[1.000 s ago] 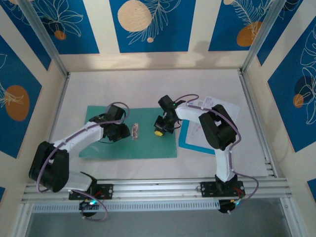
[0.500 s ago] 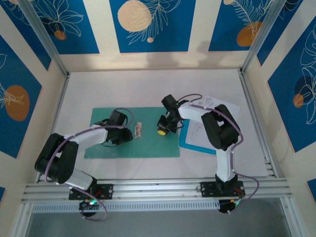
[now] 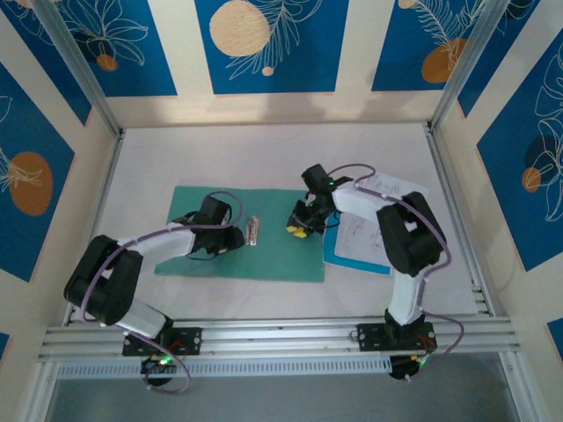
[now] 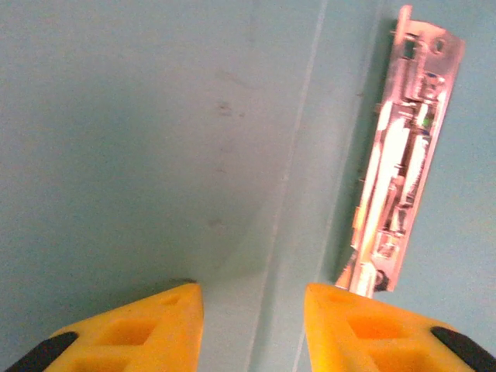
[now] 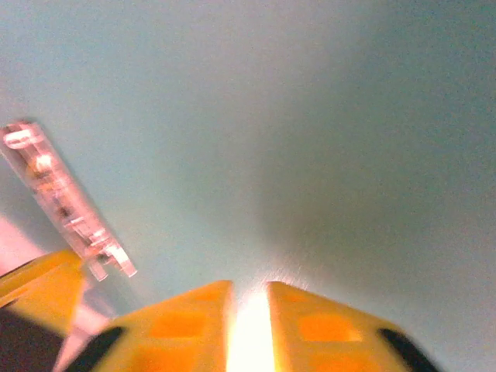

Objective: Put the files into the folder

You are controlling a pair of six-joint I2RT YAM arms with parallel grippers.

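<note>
Checked the top view against the two prior frames. Found the teal folder [image 3: 273,262], open flat on the table [image 3: 264,154], slid right and slightly skewed. Right edge now up against the light-blue sheet [image 3: 339,258]; cannot tell whether touching or overlapping. Found the left gripper [image 3: 237,237] advanced right over the left leaf to just beside the metal spring clip [image 3: 253,231], fingers apart, nothing between. Found the right gripper [image 3: 299,230] also moved right, low over the right leaf, fingers parted from closed to a narrow slit, nothing seen in it. Judged: folder brought nearer the files [image 3: 368,230], so a shorter transfer. Files not yet moved, lying on the blue sheet to the right, outside the folder. Looked for writing: faint line drawing and text on the top sheet, too small to read. No brand or label legible on folder, clip or arms.
</note>
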